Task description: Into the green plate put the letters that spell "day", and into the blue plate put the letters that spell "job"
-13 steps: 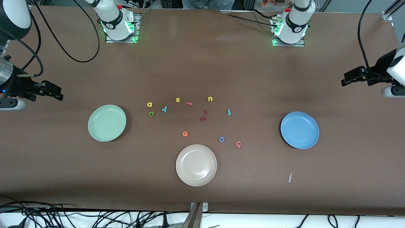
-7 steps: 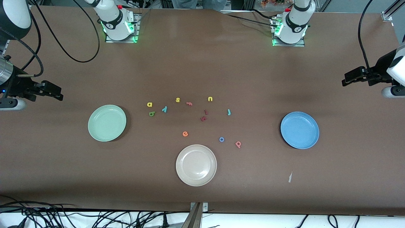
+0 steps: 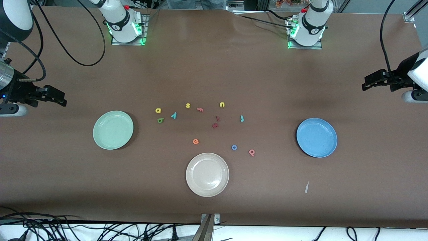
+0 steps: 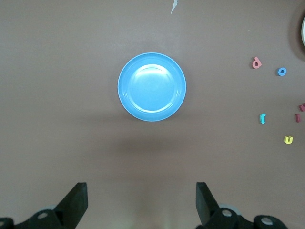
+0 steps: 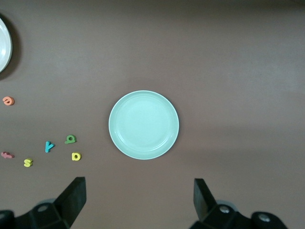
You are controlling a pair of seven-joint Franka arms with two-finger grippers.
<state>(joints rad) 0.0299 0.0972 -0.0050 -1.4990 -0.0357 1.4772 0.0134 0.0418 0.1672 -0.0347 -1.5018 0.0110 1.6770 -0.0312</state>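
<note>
Green plate (image 3: 113, 130) sits toward the right arm's end, blue plate (image 3: 316, 137) toward the left arm's; both are bare. Yellow a (image 3: 158, 110), green d (image 3: 160, 120) and teal y (image 3: 174, 115) cluster at the green plate's two o'clock. Teal j (image 3: 241, 118), blue o (image 3: 234, 147) and pink b (image 3: 252, 152) lie at the blue plate's nine o'clock. Left gripper (image 4: 142, 202) and right gripper (image 5: 140, 200) hang high over the table ends, jaws apart, partly cut off.

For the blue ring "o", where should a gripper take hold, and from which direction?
Come straight down from above and pinch across the outer rim of the blue ring "o". It lies flat on the table, so it likely offers no side grip, and the pinkish-red "b" beside it leaves room.
</note>
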